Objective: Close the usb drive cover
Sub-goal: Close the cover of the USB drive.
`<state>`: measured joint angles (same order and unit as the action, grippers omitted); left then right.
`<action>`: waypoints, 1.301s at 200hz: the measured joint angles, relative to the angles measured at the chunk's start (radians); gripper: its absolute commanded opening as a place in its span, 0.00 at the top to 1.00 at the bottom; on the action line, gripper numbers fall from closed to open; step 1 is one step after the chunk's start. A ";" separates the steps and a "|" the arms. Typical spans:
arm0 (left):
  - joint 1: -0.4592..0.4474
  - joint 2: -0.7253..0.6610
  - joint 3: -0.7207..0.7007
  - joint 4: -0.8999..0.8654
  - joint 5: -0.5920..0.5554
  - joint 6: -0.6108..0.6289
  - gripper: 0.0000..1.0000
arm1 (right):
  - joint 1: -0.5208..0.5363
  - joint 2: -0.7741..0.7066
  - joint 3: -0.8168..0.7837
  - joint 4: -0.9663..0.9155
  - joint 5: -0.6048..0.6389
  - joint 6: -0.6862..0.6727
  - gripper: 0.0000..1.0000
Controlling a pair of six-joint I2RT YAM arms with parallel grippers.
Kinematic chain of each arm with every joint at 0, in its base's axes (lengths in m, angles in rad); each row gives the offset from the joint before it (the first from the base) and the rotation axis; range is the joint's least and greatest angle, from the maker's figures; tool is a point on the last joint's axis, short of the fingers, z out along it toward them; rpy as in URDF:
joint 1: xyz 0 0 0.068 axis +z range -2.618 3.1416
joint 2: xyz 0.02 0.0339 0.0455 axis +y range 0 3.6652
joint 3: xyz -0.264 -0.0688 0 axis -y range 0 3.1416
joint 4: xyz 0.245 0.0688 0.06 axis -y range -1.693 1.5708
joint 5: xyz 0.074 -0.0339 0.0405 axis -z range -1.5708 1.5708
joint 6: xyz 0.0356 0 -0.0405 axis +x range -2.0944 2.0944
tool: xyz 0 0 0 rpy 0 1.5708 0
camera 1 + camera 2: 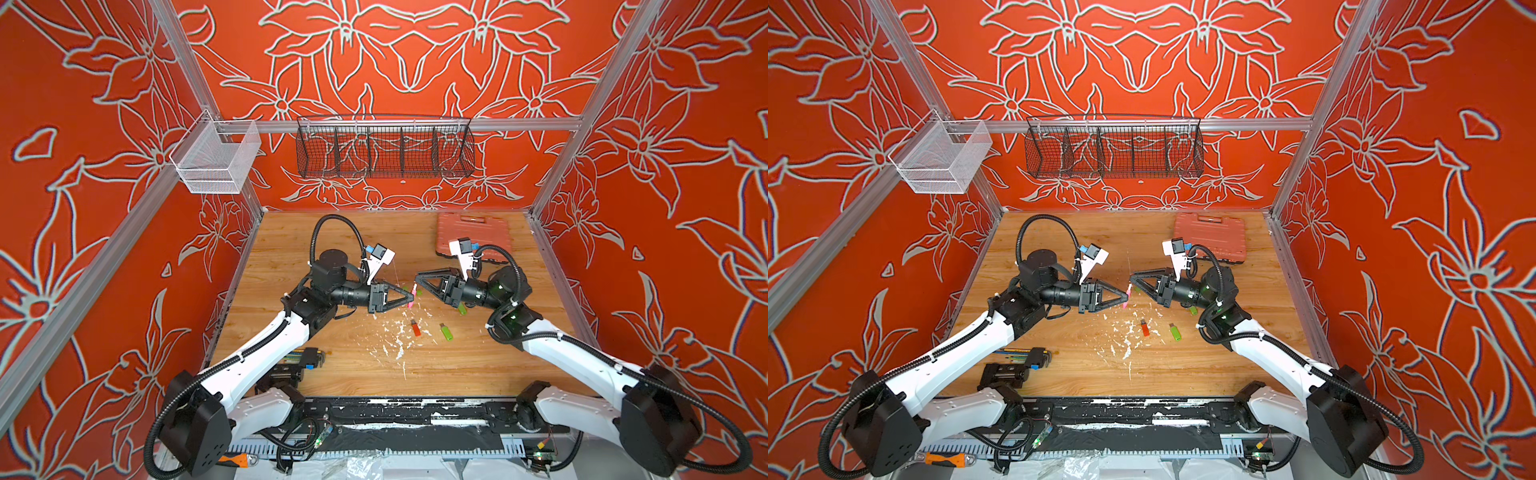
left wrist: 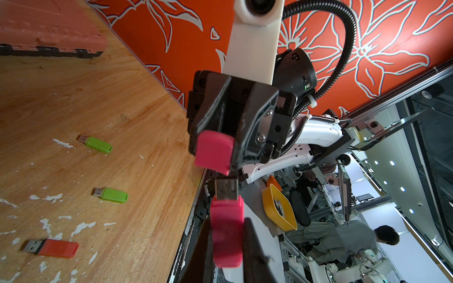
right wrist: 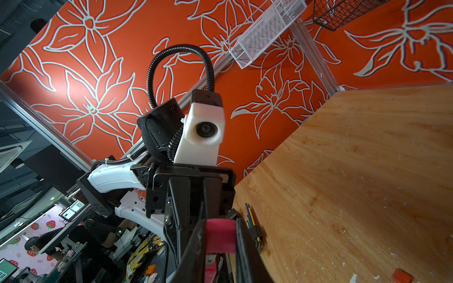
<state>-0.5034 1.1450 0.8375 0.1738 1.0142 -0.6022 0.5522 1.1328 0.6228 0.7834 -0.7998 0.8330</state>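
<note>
Cap [image 2: 213, 152] just beyond drive [image 2: 226, 235] plug, above table [image 2: 98, 98].

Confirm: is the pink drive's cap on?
Off. The pink drive shows a bare plug; the pink cap, in the right gripper, sits short of it.

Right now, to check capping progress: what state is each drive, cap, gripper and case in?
Pink drive, uncapped, plug bare, in shut left gripper.
Cap, off, in shut right gripper, near the plug.
Green drives, the two in full view uncapped, lying flat.
Red drive, uncapped.
Case, closed.
</note>
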 measured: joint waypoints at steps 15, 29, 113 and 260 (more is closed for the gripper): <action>0.000 0.000 0.002 0.000 -0.002 0.000 0.98 | 0.000 0.006 -0.004 0.017 0.003 0.006 0.89; 0.000 0.000 0.002 0.000 -0.006 0.001 0.98 | 0.000 0.007 -0.014 0.038 0.010 0.013 0.89; 0.000 0.009 0.018 0.003 -0.012 0.007 0.99 | 0.005 0.031 -0.040 0.153 0.013 0.070 0.91; 0.000 0.019 0.019 -0.008 -0.022 0.038 1.00 | 0.005 0.042 -0.049 0.217 0.014 0.106 0.92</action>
<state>-0.5034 1.1641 0.8566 0.1661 0.9924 -0.5644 0.5568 1.1748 0.5735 1.0004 -0.7853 0.9394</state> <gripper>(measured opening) 0.148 0.204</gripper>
